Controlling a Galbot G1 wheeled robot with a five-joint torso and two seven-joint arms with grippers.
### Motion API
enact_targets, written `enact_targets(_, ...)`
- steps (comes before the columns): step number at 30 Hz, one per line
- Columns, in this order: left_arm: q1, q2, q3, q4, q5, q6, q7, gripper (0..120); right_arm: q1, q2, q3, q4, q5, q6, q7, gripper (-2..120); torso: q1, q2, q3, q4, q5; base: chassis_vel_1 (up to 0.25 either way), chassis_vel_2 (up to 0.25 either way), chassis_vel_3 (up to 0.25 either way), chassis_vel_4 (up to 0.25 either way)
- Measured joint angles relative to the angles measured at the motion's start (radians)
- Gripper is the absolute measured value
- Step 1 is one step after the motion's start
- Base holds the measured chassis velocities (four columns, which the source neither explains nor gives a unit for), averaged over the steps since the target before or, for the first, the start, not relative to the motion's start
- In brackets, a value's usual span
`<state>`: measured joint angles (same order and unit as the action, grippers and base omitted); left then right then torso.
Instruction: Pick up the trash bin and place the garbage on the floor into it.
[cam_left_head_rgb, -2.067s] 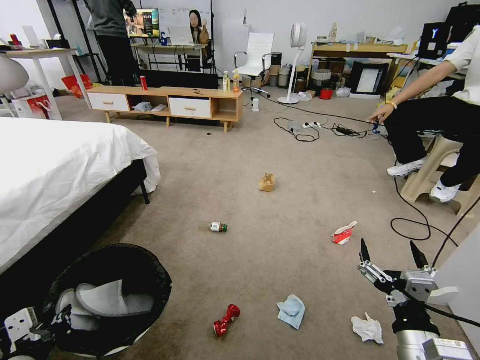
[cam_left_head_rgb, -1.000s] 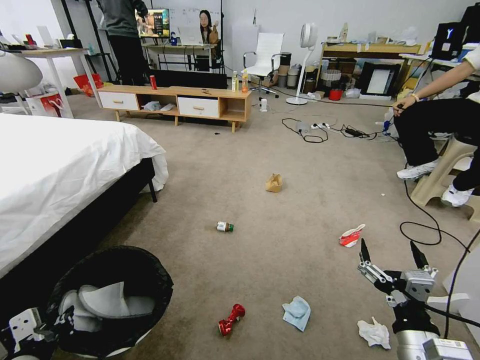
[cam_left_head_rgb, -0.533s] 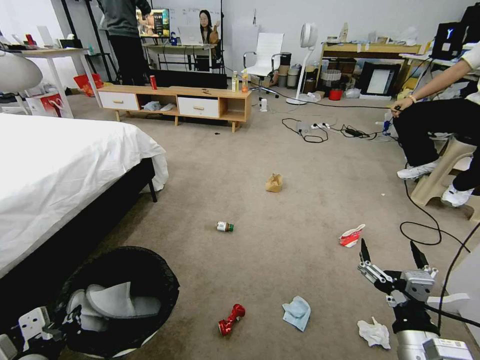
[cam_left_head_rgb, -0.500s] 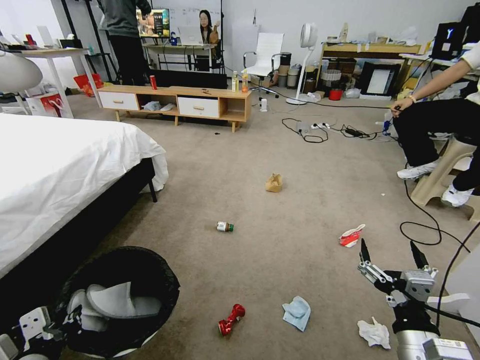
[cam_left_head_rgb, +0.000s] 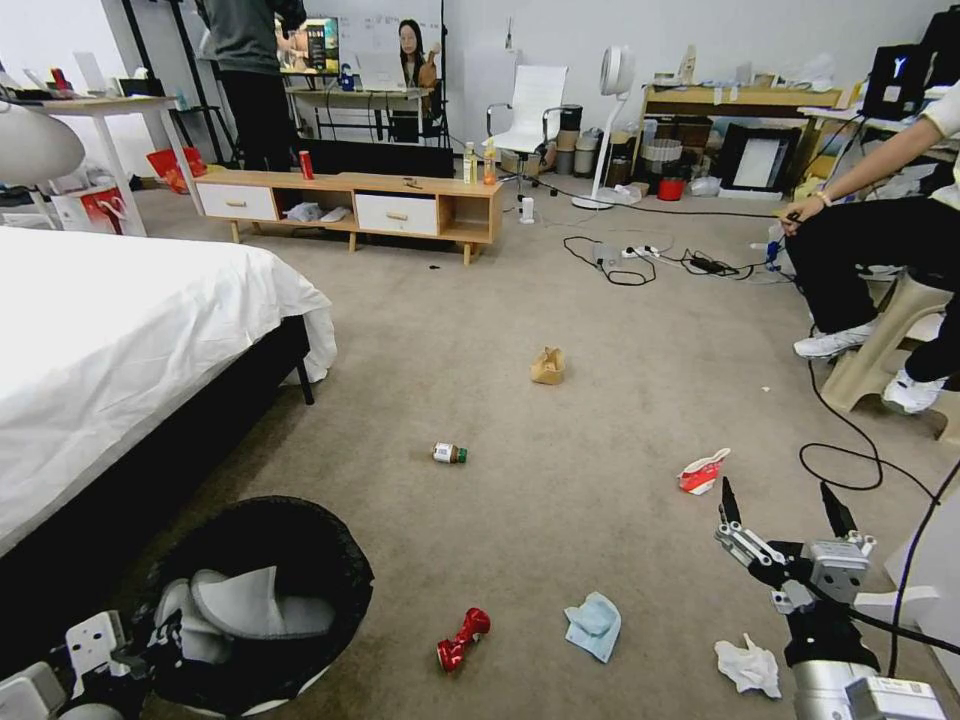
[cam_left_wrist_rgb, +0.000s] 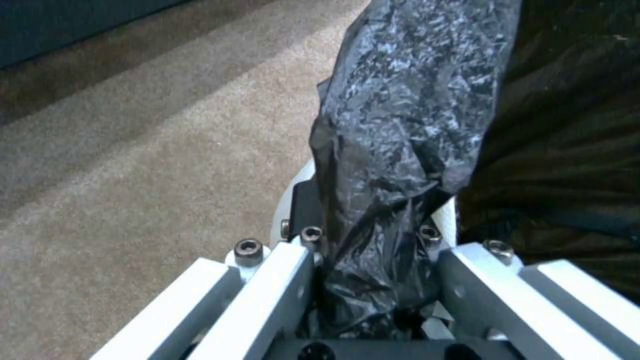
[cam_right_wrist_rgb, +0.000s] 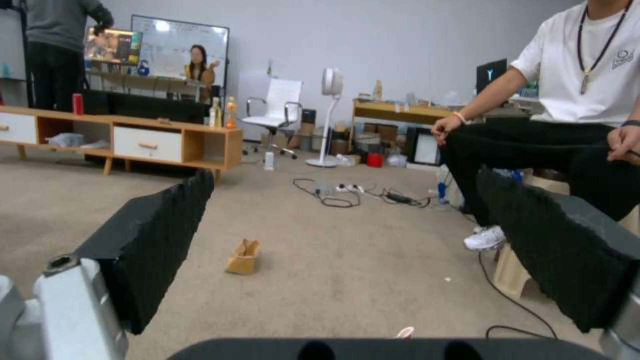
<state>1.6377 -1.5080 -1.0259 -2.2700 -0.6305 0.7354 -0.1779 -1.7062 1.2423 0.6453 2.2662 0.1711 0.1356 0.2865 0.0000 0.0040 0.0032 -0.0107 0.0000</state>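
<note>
The trash bin (cam_left_head_rgb: 345, 570), lined with a black bag, is near the bottom left of the head view and holds grey slippers (cam_left_head_rgb: 250, 615). My left gripper (cam_left_head_rgb: 130, 655) is shut on its rim; the left wrist view shows my left gripper (cam_left_wrist_rgb: 377, 250) pinching the bag-covered edge of the trash bin (cam_left_wrist_rgb: 413, 100). Garbage lies on the floor (cam_left_head_rgb: 560, 300): a red can (cam_left_head_rgb: 458, 638), blue tissue (cam_left_head_rgb: 592, 625), white tissue (cam_left_head_rgb: 748, 665), red-white carton (cam_left_head_rgb: 703, 471), bottle (cam_left_head_rgb: 449, 453) and tan paper bag (cam_left_head_rgb: 547, 366). My right gripper (cam_left_head_rgb: 780, 500) hangs open above the white tissue, fingers spread and holding nothing.
A bed (cam_left_head_rgb: 120, 340) with a white sheet fills the left side. Black cables (cam_left_head_rgb: 850, 470) loop across the carpet at the right, near a person seated on a stool. A low wooden cabinet (cam_left_head_rgb: 350, 205) stands at the back.
The whole picture shifted early on as the camera moved. Since then the bin and my left gripper have slid a little to the right. The right arm and the garbage have stayed put.
</note>
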Motion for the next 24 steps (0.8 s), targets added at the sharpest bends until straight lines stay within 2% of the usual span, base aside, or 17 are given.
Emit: enact_targets(24, -0.007, 0.014, -0.007, 0.012, -0.008, 0.0, 0.009, 7, 0.0, 0.0, 0.0, 0.0, 0.0, 0.0, 0.0, 100, 0.0, 0.0, 0.0, -0.0001, 0.0, 0.0, 0.0, 0.0, 0.0)
